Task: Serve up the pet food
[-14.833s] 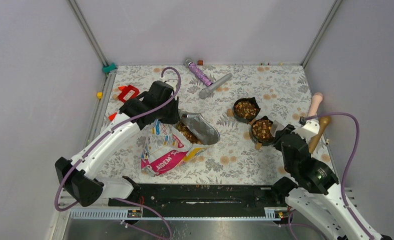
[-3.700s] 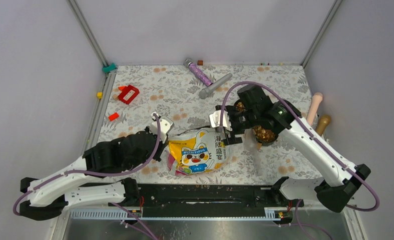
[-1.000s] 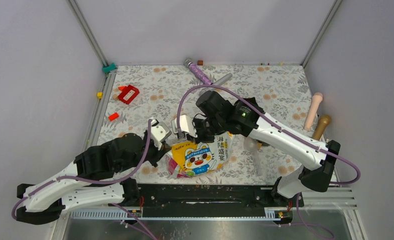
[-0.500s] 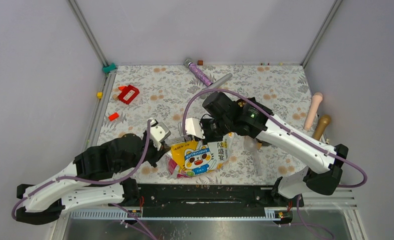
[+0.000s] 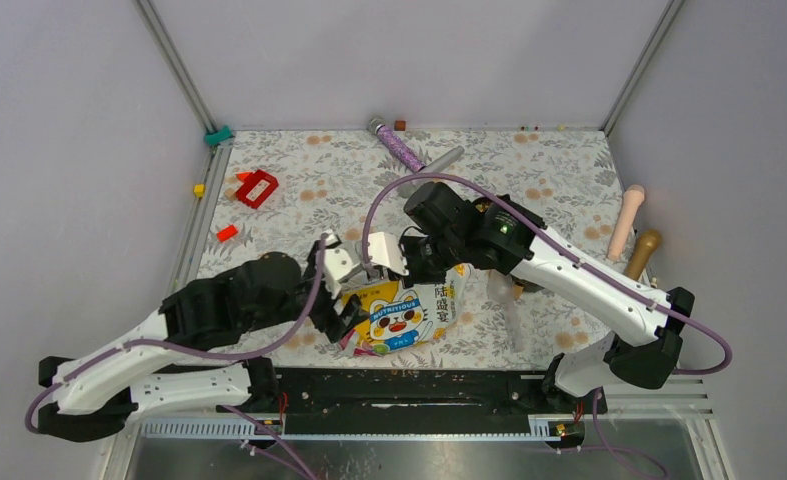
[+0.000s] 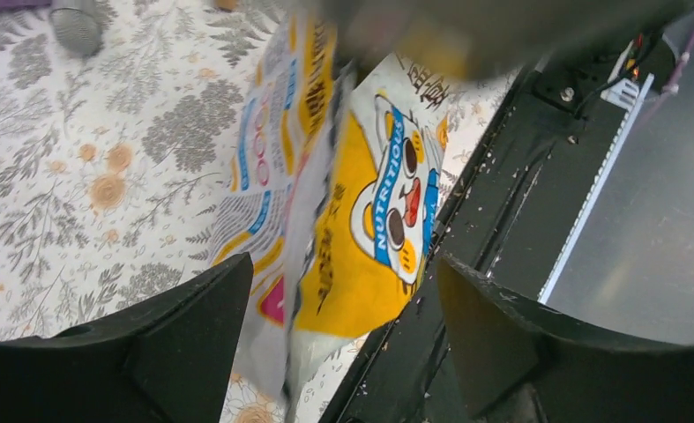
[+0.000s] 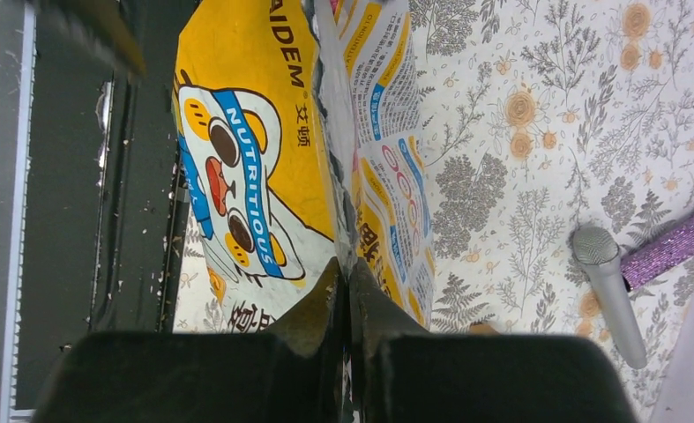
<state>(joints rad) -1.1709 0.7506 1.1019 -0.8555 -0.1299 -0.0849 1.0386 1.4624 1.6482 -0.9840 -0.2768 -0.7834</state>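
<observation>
A yellow pet food bag [image 5: 404,312] with a cartoon cat hangs over the near part of the floral mat [image 5: 299,200]. My right gripper [image 5: 416,268] is shut on its top edge. In the right wrist view the bag [image 7: 255,150] hangs down from the pinched fingers [image 7: 325,308]. My left gripper [image 5: 346,306] stands open at the bag's upper left. In the left wrist view the bag [image 6: 369,220] hangs edge-on between the spread fingers [image 6: 180,339] and touches neither. The pet food itself is hidden.
A grey microphone [image 5: 431,170] and a purple glitter tube [image 5: 397,145] lie at the back of the mat. A red object [image 5: 256,187] sits at the back left. Two wooden pestles [image 5: 637,240] lie at the right edge. A black rail [image 5: 419,385] runs along the near edge.
My left gripper has opened and let go of the bag, and that arm has shifted right. The right gripper still holds the bag's top, almost in the same place.
</observation>
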